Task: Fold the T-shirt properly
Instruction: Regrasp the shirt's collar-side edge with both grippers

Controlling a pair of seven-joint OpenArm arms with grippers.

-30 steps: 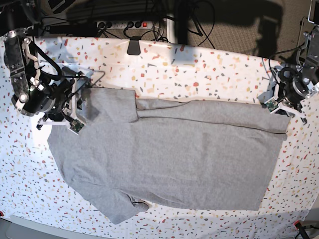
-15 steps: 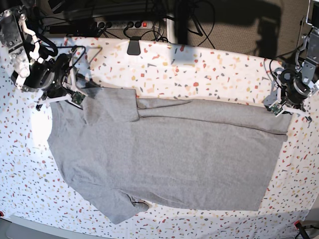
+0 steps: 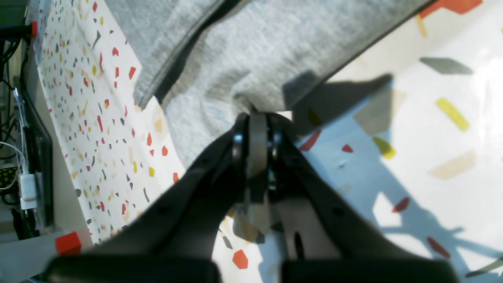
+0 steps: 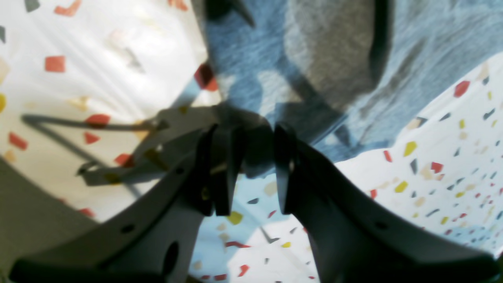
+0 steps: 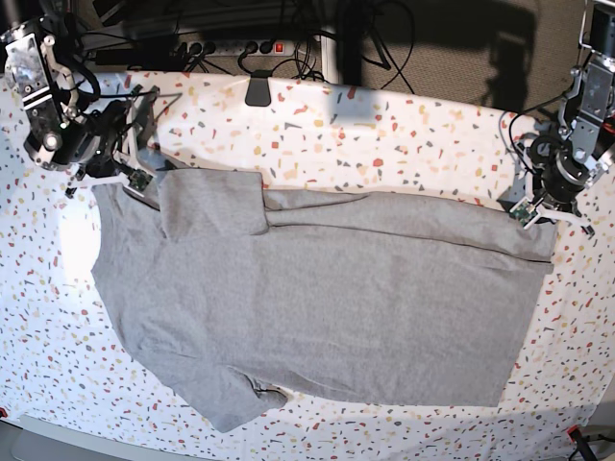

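Left hand (image 3: 257, 118) now clamps T-shirt (image 3: 251, 51) corner

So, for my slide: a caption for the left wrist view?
Left pincer shut on the grey T-shirt edge, above the speckled table.

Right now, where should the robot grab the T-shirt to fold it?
By its two far corners, coming in from the table's back edge. The T-shirt lies flat, so only edges can be pinched. The left gripper is already shut on one; the right gripper straddles the other.

Our lab bench: speckled tabletop (image 5: 384, 134), power strip (image 5: 235, 46) and tangled cables (image 5: 384, 38) behind, two robot arms.
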